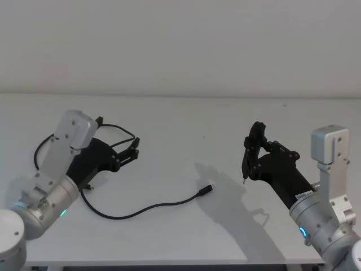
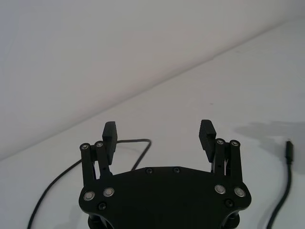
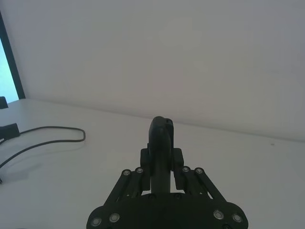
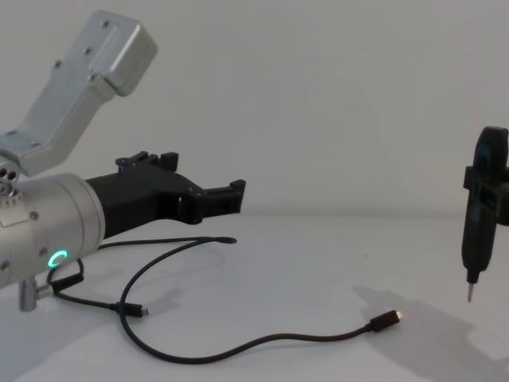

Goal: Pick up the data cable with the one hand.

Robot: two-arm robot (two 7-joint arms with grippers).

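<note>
Data cable (image 1: 138, 213) | light, limp, lying front-left on worktop (image 1: 225, 124) | pinch mid-run | left gripper (image 1: 134, 148) spread, empty | right gripper (image 1: 257, 131) parked, clenched

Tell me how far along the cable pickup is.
Done: nothing yet; the data cable lies slack on the table. In hand: the left gripper hovers above its looped end, jaws open and empty. Still to do: lower, close on the cable, lift. The right gripper sits idle at the right.

A plain white wall (image 1: 180, 39) is seen behind the white surface (image 1: 186, 118); soft shadows (image 1: 237, 209) are cast at lower right.
</note>
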